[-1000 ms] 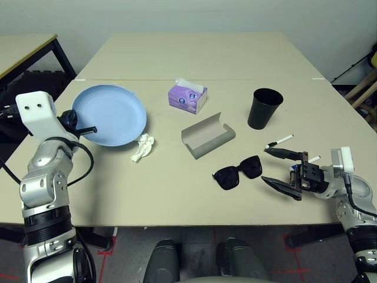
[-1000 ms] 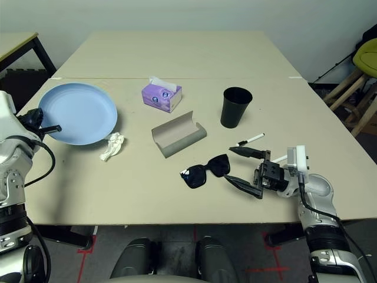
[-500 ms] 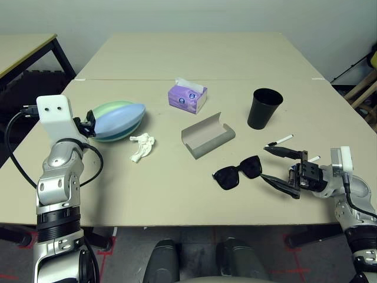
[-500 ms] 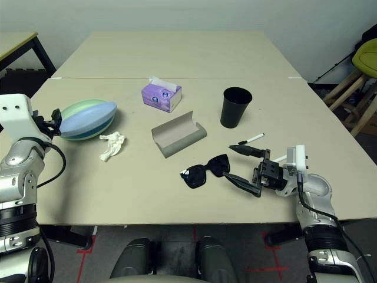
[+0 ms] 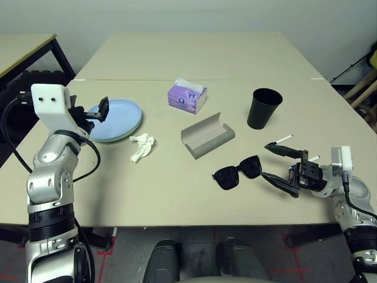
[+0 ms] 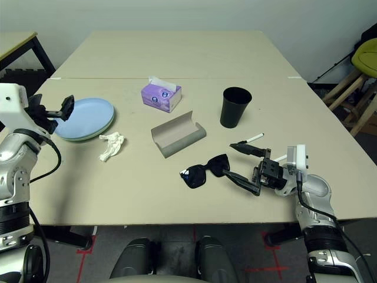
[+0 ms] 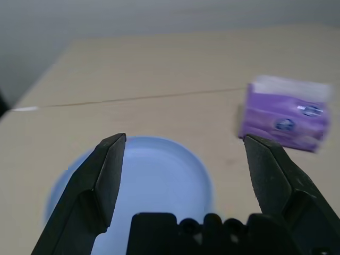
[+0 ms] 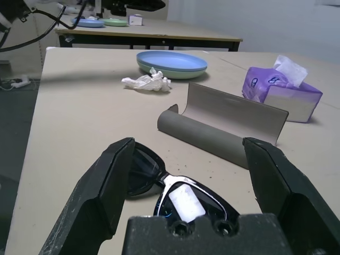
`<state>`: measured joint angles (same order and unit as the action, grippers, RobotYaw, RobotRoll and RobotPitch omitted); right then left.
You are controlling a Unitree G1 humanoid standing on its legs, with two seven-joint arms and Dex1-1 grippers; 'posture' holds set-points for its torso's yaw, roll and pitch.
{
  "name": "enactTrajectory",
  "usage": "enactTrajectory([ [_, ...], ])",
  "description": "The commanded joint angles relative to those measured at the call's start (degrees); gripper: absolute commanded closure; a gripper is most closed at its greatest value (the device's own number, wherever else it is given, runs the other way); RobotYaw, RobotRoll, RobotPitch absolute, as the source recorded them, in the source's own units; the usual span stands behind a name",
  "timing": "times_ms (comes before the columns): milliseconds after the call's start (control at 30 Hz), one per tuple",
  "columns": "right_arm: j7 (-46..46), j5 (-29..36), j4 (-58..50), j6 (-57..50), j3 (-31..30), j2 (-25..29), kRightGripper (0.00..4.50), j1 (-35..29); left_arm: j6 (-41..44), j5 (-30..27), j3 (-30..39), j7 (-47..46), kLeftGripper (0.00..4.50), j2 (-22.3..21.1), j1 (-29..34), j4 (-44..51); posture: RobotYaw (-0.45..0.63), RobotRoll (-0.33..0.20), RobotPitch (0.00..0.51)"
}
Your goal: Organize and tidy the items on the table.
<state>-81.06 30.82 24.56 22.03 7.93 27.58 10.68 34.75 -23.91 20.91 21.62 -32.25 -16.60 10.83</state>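
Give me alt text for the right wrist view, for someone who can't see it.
Open right tool frames black sunglasses on a beige table. Beyond lie an open grey glasses case, crumpled tissue, stacked blue-on-green plates and a purple tissue box.

Silver, ribbed forearm segments on both sides, jointed like stacked cylinders. The left arm point(image 5: 50, 177) carries a white boxy wrist housing with two small dark screw holes, and a black cable loops from it down around the forearm. The right arm point(image 5: 353, 197) has a slimmer white wrist block and its own black cable. Each gripper ends in two black, wedge-shaped fingers point(image 8: 101, 191) on a black base with small screws.
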Motion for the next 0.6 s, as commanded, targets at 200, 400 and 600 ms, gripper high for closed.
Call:
enactTrajectory([
  [200, 0.3, 0.1, -0.8, 0.5, 1.0, -0.2, 0.0, -0.1, 6.6, -4.3, -6.4, 9.0, 0.02, -3.9, 8.4, 9.3, 0.1, 0.0, 0.04],
  [400, 0.4, 0.1, -0.8, 0.5, 1.1, -0.3, 0.0, 0.0, 4.2, -0.5, -10.8, 9.1, 0.02, -4.3, 9.5, 8.3, 0.1, 0.0, 0.034],
  [600, 0.5, 0.1, -1.0, 0.1, 0.9, -0.5, 0.0, 0.1, -1.2, 8.8, -18.2, 7.6, 0.02, -4.8, 9.8, 3.0, 0.1, 0.0, 0.035],
])
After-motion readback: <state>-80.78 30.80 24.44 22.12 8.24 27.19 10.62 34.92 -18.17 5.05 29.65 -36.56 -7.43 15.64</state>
